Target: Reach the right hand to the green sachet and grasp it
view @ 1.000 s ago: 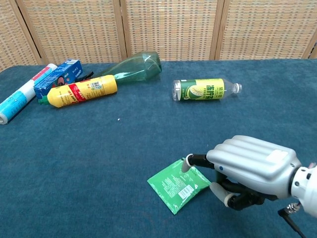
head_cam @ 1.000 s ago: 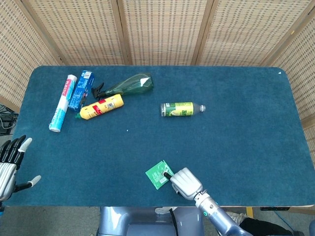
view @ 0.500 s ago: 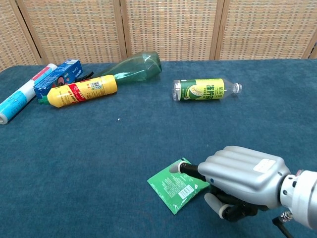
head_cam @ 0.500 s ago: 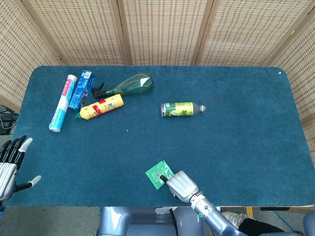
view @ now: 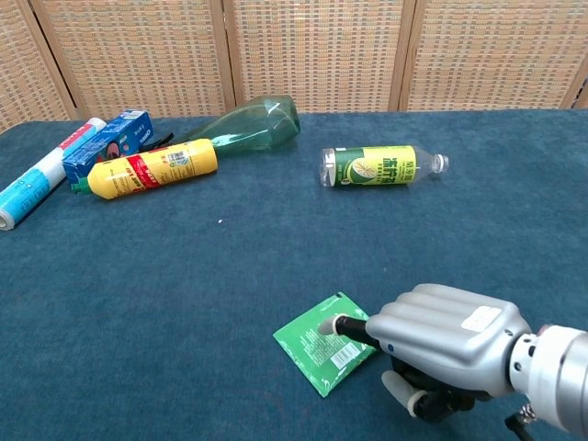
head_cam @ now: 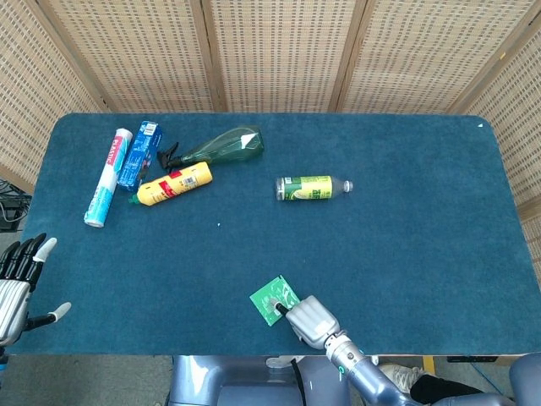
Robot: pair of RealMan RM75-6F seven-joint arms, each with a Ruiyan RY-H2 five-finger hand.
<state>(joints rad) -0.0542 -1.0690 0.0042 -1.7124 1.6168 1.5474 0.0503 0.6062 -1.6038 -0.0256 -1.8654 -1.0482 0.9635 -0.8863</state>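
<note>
The green sachet (head_cam: 268, 299) (view: 315, 346) lies flat on the blue table (head_cam: 406, 254) near its front edge. My right hand (head_cam: 312, 320) (view: 448, 344) hovers low at the sachet's right corner and covers that corner. One fingertip (view: 327, 324) rests on top of the sachet, while the thumb hangs apart below, off the packet. Nothing is pinched. My left hand (head_cam: 18, 284) hangs off the table's left front corner with its fingers spread, holding nothing.
A green-labelled bottle (head_cam: 312, 188) (view: 380, 166) lies mid-table. At the back left lie a yellow bottle (head_cam: 175, 183), a green spray bottle (head_cam: 221, 145), a blue box (head_cam: 139, 153) and a white tube (head_cam: 107, 176). Wicker screens (head_cam: 279, 51) stand behind.
My right hand has drawn back toward the front edge and sunk lower, and its fingertip has slid further onto the sachet. The sachet and left hand have stayed put.
</note>
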